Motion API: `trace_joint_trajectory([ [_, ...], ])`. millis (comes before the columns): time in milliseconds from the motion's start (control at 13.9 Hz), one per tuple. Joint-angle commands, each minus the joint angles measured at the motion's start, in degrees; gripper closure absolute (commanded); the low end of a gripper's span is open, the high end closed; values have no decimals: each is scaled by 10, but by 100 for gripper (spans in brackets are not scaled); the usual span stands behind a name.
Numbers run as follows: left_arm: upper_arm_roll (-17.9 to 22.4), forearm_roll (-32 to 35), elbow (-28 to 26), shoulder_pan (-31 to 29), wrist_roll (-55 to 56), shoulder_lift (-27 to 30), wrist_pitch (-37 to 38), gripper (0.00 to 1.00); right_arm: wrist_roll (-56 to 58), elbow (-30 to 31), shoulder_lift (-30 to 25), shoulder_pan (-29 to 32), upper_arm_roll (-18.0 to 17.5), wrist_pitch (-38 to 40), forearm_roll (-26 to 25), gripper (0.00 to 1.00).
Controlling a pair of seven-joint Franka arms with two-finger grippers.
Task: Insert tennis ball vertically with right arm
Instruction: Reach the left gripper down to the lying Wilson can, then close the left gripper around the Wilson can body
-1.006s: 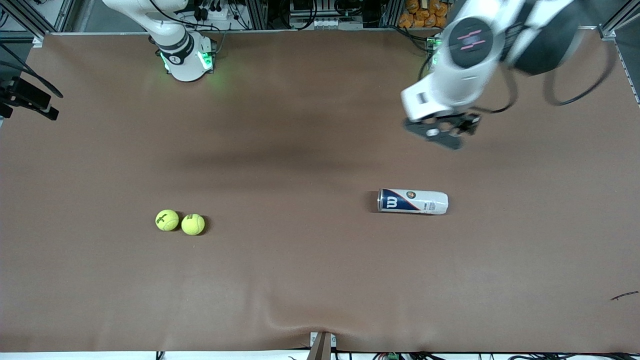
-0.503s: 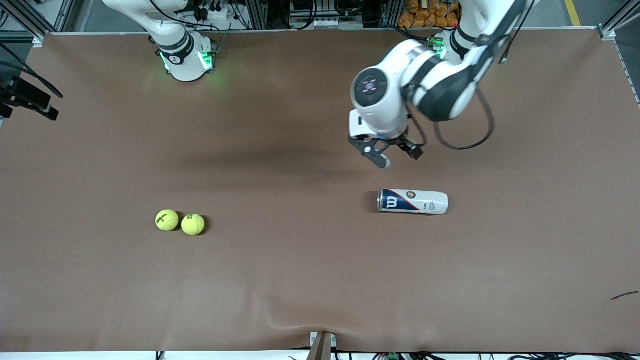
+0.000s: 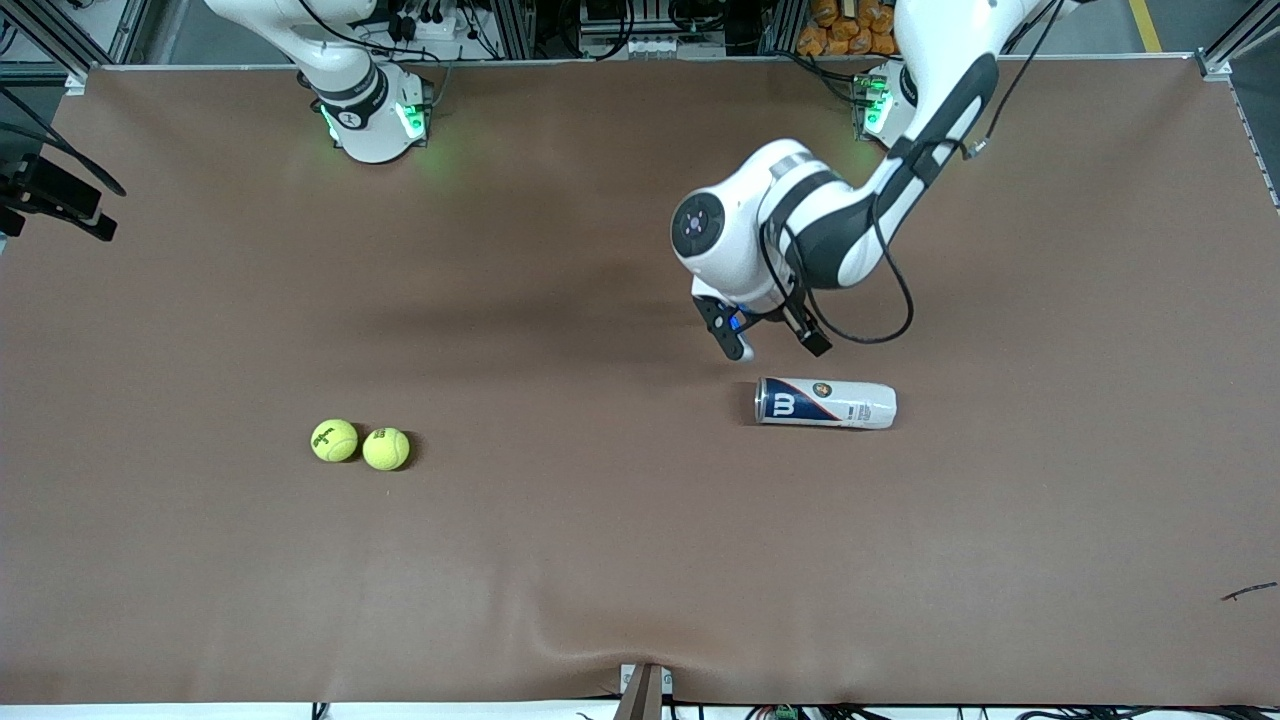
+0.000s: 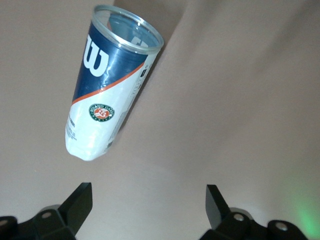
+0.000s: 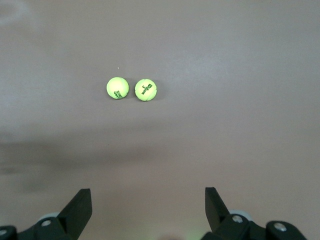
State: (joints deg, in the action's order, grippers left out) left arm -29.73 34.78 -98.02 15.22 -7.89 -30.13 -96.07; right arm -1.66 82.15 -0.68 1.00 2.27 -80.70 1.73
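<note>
Since second ago, our left gripper [image 3: 775, 345] swings in from left arm's end of table, comes low, now over bare cloth just beside can [image 3: 826, 402], above its open end; fingers spread wide, nothing held. Near to far: two tennis balls [image 3: 360, 444] close together, toward right arm's end, unmoved. Can lying on side, mouth facing balls, well apart from them. Brown table [image 3: 600, 560] under all. Our right gripper [image 5: 147, 207] waits high off to side of balls, fingers apart, empty.
</note>
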Motion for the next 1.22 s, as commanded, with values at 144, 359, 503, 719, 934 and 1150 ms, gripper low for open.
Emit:
trace_joint_trajectory([
  [144, -2, 73, 41, -7, -97, -59, -7, 0, 8, -6, 2, 15, -8, 6, 6, 0],
  [359, -2, 97, 43, -17, -123, -74, -13, 0, 8, -7, 2, 14, -8, 2, 6, 0],
  [503, 0, 107, 49, -19, -139, -86, -15, 0, 8, -6, 2, 14, -8, 4, 6, 0],
  [719, 4, 116, 68, -19, -162, -108, -16, 0, 9, -6, 2, 15, -7, 2, 6, 0],
  [934, 4, 136, 68, -18, -164, -125, -20, 0, 8, -6, 2, 14, -8, 1, 6, 0],
  [1150, 10, 150, 68, -18, -163, -135, -28, 0, 9, -6, 2, 16, -7, 2, 6, 0],
])
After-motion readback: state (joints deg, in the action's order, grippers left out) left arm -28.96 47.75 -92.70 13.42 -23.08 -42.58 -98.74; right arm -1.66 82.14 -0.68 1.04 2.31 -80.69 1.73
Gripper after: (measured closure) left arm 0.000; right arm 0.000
